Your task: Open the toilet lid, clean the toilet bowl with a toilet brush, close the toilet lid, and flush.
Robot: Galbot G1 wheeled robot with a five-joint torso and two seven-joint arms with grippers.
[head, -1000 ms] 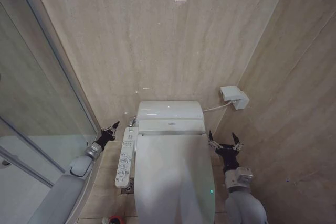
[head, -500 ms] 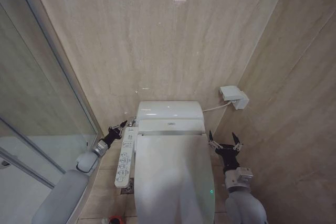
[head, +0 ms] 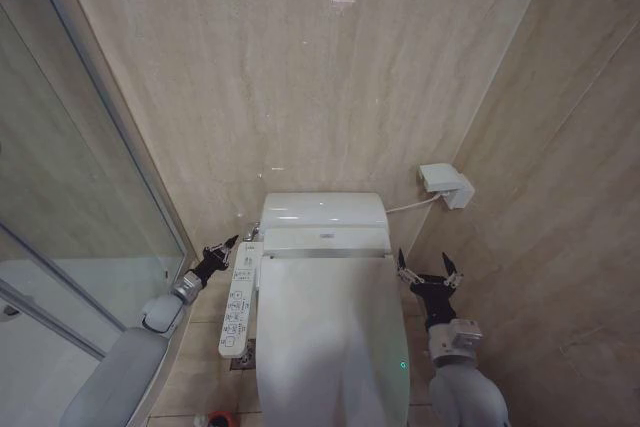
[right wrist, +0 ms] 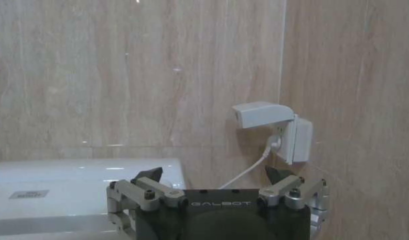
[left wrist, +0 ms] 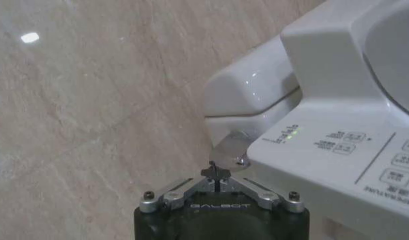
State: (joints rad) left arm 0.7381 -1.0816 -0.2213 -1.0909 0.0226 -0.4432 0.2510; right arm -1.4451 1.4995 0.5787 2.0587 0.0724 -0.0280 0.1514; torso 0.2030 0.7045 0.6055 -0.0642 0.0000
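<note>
- While the toilet lid lies flat and shut over the toilet bowl, we cannot settle from the pictures whether the opening and brushing are yet to begin or are already done, leaving the flush.
- We see the toilet brush in its red holder on the floor at the near left foot of the bowl, untouched by either gripper.
- We bring the left gripper with its jaws pressed together to the rear left corner of the toilet, just beside the button panel.
- We hold the right gripper with its jaws spread wide beside the lid's rear right corner, touching nothing.
- From the left wrist view we read what the head view hides: the closed tip aims at a small metal fitting under the panel's far end, below the tank.
- From the right wrist view we get the wall socket and its cord up close.
</note>
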